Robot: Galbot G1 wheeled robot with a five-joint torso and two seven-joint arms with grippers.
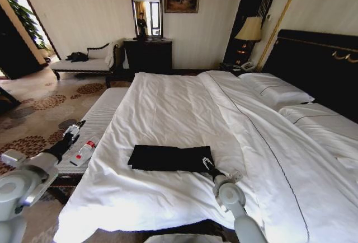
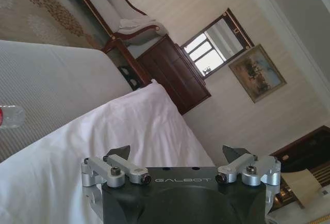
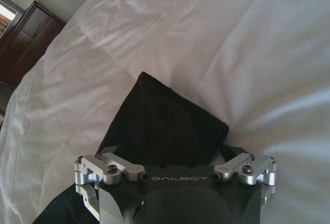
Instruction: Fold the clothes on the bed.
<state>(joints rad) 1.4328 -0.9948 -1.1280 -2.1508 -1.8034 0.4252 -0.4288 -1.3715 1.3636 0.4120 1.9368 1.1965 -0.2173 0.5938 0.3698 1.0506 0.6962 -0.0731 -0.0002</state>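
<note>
The clothes, a black T-shirt lying flat as a long rectangle, rest on the white duvet near the foot of the bed. No lettering shows on the shirt. My right gripper sits at the shirt's right end, low over the fabric. In the right wrist view the black shirt lies directly ahead of the right gripper, whose jaws stand spread wide and open. My left gripper hangs off the bed's left side, above the ribbed bench. In its own wrist view the left gripper is open and holds nothing.
A white ribbed bench runs along the bed's left side with a red-capped bottle on it. Pillows and a dark headboard are at the right. A dark dresser, chaise and lamp stand far back.
</note>
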